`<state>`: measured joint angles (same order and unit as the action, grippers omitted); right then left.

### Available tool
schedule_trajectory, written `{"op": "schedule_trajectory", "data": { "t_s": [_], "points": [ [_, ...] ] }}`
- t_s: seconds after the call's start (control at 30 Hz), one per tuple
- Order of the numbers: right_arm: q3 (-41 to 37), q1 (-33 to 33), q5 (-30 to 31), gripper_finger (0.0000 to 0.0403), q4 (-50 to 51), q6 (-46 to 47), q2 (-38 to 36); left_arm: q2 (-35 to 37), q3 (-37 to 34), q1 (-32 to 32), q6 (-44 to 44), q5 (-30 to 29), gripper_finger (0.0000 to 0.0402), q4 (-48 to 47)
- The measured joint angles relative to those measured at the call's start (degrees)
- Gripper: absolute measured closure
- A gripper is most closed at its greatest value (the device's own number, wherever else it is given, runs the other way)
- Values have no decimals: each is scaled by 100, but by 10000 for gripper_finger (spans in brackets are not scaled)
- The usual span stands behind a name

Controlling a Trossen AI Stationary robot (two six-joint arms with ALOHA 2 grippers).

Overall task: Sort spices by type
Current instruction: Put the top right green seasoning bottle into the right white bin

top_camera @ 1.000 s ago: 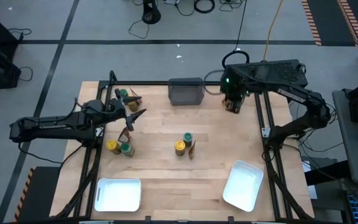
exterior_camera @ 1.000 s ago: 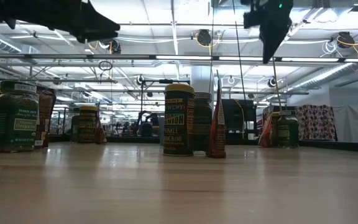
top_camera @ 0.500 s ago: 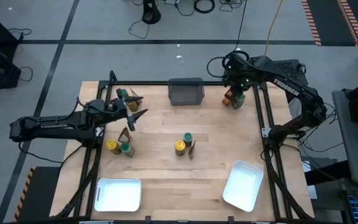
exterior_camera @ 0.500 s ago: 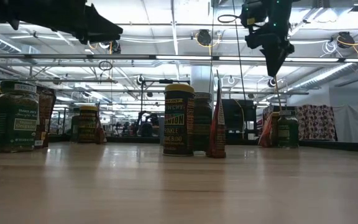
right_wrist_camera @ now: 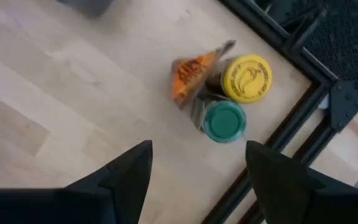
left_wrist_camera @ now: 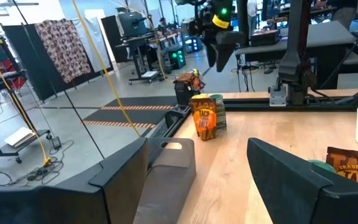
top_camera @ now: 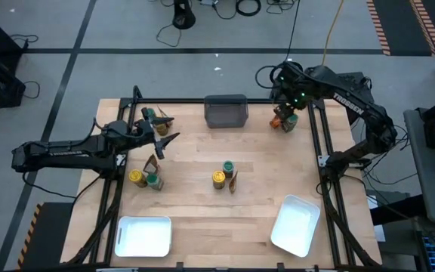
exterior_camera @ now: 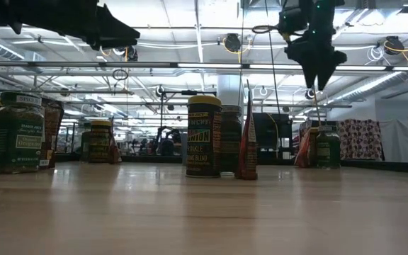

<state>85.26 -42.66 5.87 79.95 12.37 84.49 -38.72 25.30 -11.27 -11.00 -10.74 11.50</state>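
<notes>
On the wooden desk [top_camera: 263, 162], the right end effector [right_wrist_camera: 197, 168] hovers with fingers spread above a corner cluster: yellow-lidded jar [right_wrist_camera: 247, 78], green-lidded jar [right_wrist_camera: 224, 121], orange packet [right_wrist_camera: 193, 73]. Best descend centred on one lid, avoiding neighbours.

My pale wooden table [top_camera: 263, 170] carries a dark grey rectangular bin [top_camera: 226, 110] at its far edge. Two white rectangular trays [top_camera: 143, 236] sit at the near edge, with small clusters of yellow-lidded and green-lidded round spice jars [top_camera: 223, 173] and brown-orange pointed packets [top_camera: 234, 181] between

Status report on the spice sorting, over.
Right gripper open, empty, above far-right corner spices. Left gripper open, empty, hovering near far-left. Trays empty. Nothing blocking.
</notes>
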Motion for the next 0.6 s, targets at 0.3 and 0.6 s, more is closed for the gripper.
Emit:
{"op": "schedule_trajectory", "data": {
  "t_s": [0.3, 0.6],
  "points": [
    [-790, -240, -33, 158, -274, -335, 7, 0, 0, 0, 0, 2, 125, -6],
    [-1190, -467, 15, 132, -751, -451, 1, 0, 0, 0, 2, 2, 125, -4]
  ]
}}
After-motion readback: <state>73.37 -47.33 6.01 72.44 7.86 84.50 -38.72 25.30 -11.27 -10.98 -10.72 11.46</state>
